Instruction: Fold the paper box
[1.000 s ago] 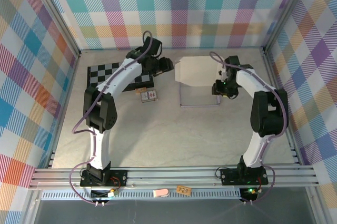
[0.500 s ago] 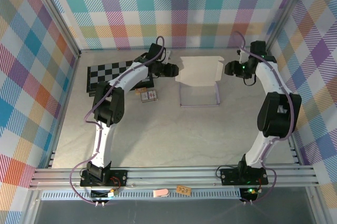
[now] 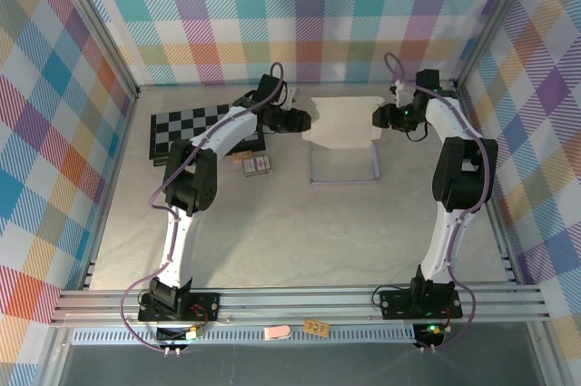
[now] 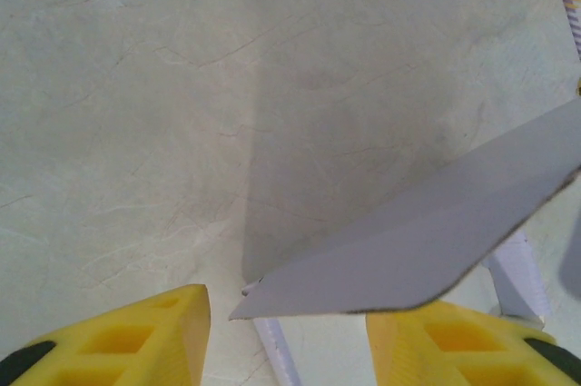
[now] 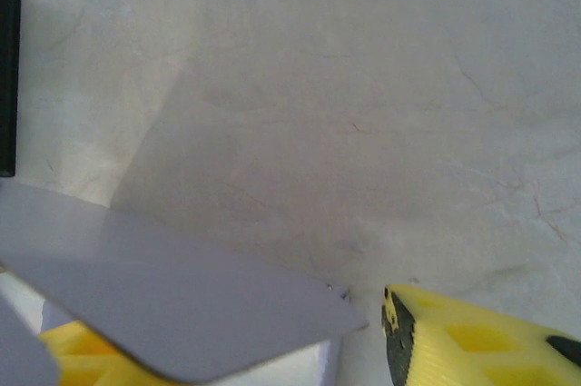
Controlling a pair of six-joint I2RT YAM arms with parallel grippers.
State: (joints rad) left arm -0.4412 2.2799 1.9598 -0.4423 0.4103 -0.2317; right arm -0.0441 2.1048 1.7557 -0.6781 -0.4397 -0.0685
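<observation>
1. Looking from above, you find the box (image 3: 343, 123) at the back middle of the table (image 3: 272, 241). Its cream panel is raised and tilted above a lavender base that lies flat.
2. Your left gripper (image 3: 304, 120) sits at the panel's left edge and your right gripper (image 3: 379, 117) at its right edge.
3. On your left wrist view, the corner of a lavender flap reaches in between the yellow fingers (image 4: 136, 336). They stand well apart, so this claw is released, not clenched on the card.
4. You cannot tell whether that flap touches the finger on the right of that view.
5. On your right wrist view, another flap covers part of one of the fingers (image 5: 472, 341) and stops short of the other. The gap is wide, so this claw is released too.
6. The checkerboard (image 3: 195, 125) lies left of the box, partly under your left arm, and the card pack (image 3: 254, 163) sits just in front of it.
</observation>
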